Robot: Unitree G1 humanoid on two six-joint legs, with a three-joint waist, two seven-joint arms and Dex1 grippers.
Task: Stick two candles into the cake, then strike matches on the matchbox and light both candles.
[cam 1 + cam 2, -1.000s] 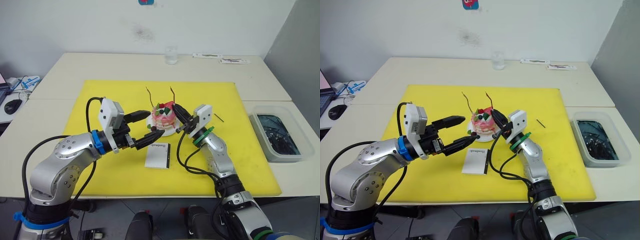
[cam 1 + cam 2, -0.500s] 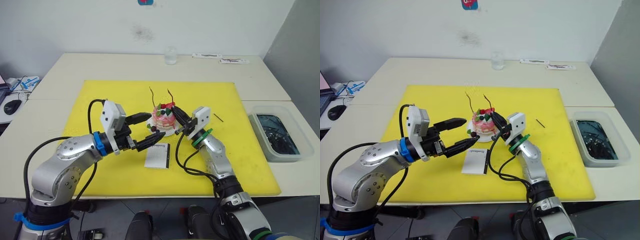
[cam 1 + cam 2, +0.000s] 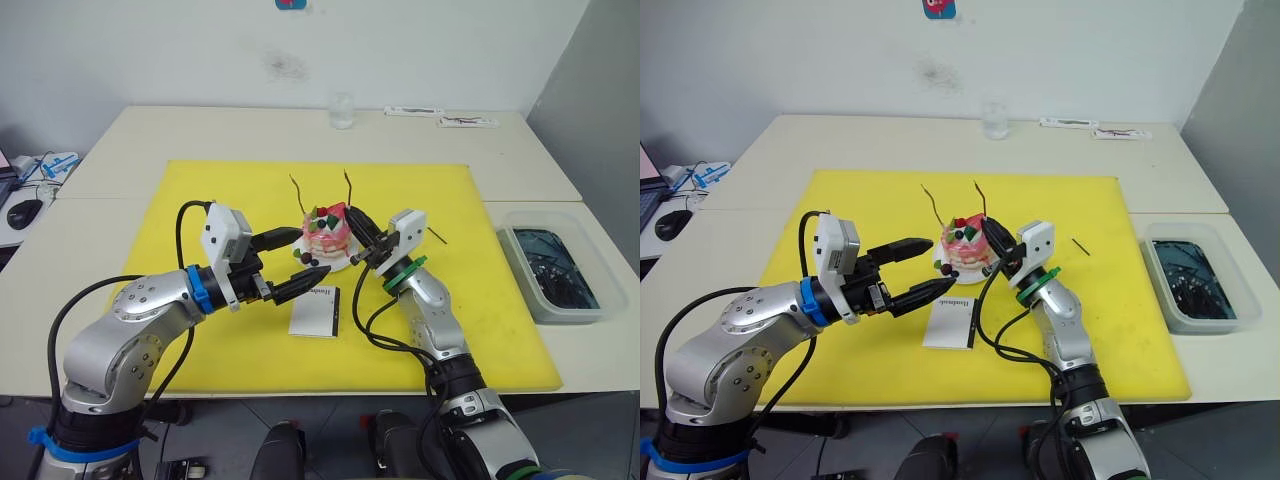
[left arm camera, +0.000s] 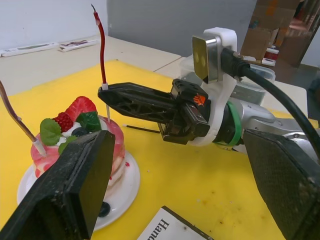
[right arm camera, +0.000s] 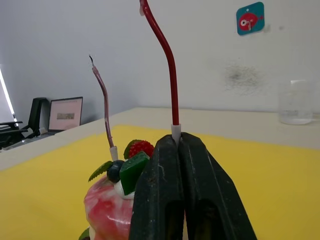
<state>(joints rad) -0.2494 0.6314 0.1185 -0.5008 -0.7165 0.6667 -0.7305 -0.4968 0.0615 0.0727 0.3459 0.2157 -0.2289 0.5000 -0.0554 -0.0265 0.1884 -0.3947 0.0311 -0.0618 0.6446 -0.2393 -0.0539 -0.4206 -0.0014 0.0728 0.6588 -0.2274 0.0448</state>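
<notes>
The pink-and-white cake (image 3: 326, 238) sits on its white plate (image 3: 336, 266) mid-mat. One candle (image 3: 297, 192) stands in the cake's left side. My right gripper (image 3: 354, 222) is shut on the pale base of the other candle (image 5: 167, 65), upright at the cake's right edge, its lower end reaching the cake top (image 4: 75, 135). My left gripper (image 3: 306, 254) stands open just left of the plate, one finger further back and one nearer the front, holding nothing. The white matchbox (image 3: 315, 311) lies flat in front of the plate. One match (image 3: 437, 236) lies on the mat to the right.
A yellow mat (image 3: 200, 200) covers the table's middle. A grey bin (image 3: 555, 272) of dark water stands at the right edge. At the back stand a glass (image 3: 342, 110) and flat white packets (image 3: 440, 116). A mouse (image 3: 24, 211) and cables lie far left.
Hardly anything: my right gripper has kept its hold on the candle at the cake's right edge, nudging it slightly. My left gripper has stayed open beside the plate.
</notes>
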